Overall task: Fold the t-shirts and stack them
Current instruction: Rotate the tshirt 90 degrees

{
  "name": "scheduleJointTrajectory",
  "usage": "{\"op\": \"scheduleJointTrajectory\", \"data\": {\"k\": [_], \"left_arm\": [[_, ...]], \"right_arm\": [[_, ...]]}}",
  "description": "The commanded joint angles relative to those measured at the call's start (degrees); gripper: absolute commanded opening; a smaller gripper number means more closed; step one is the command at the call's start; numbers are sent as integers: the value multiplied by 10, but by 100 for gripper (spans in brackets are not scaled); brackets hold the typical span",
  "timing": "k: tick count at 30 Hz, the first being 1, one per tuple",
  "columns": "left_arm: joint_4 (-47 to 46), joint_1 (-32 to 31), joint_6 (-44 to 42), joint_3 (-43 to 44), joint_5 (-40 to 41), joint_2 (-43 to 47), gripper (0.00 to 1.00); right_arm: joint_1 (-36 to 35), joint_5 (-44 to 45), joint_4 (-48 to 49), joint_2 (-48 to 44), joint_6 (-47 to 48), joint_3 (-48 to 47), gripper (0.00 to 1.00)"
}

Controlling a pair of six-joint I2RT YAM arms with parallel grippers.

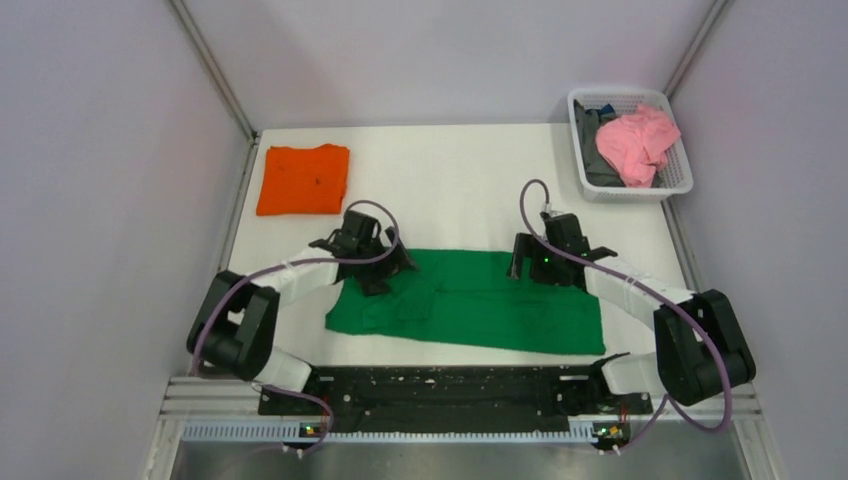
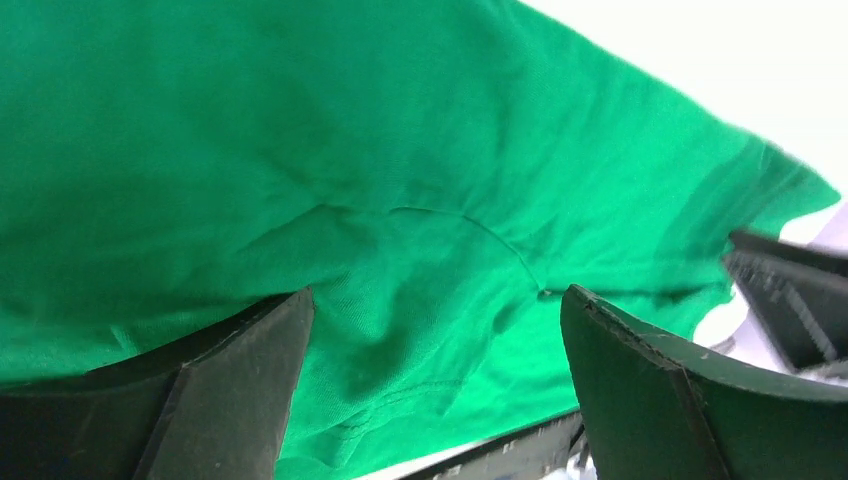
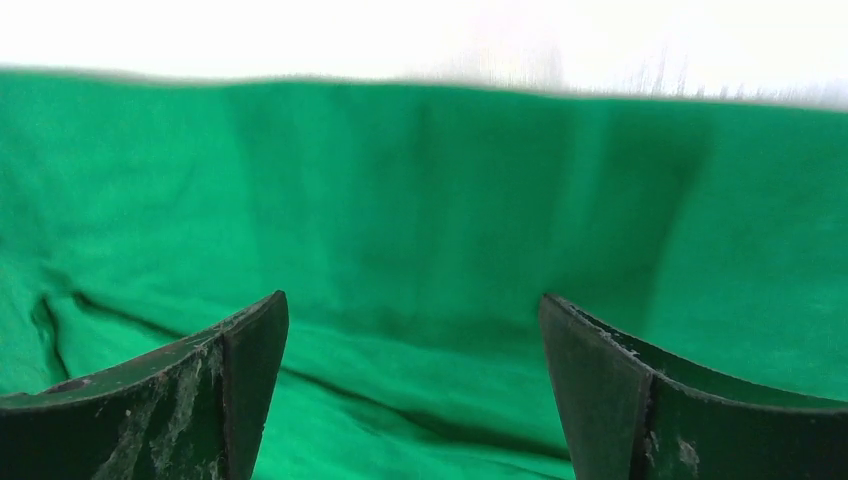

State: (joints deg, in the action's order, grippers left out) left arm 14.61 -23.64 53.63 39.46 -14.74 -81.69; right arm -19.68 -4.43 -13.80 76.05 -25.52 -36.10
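The left gripper (image 2: 432,310) and right gripper (image 3: 412,305) gape wide, holding nothing, over the green t-shirt (image 1: 480,300) mid-table (image 1: 450,170). They hide parts of its far edge. The orange t-shirt (image 1: 303,180) lies folded far-left.

Matt knit cloth, creased — green t-shirt (image 1: 500,305), orange t-shirt (image 1: 303,180); plastic lattice — basket (image 1: 632,192); jaws matt, scuffed.

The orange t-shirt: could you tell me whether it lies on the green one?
No, the orange t-shirt lies folded at the far left, apart from the green t-shirt.
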Motion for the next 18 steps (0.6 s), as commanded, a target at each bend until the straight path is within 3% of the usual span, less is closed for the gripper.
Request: {"op": "scheduleJointTrajectory", "data": {"k": [1,4,8,11,15,18], "left_arm": [[-29,4,-25,97,108,-89,99],[-80,4,-44,202,114,-181,99],[-1,6,-61,455,77,-380,99],[-2,0,-58,645,5,-534,98],[-3,0,27,893,-84,-727,99],[-156,0,155,923,-76,-788,99]], "right_arm": [[-18,4,-22,-12,-1,17,93],[-40,-17,-43,-48,-25,59,93],[-95,-72,-60,-105,-49,101,93],[-143,-101,-57,-132,-77,114,94],[-211,-123,-8,-113,-117,103,99],[-245,-125,55,-71,-130,80,99]]}}
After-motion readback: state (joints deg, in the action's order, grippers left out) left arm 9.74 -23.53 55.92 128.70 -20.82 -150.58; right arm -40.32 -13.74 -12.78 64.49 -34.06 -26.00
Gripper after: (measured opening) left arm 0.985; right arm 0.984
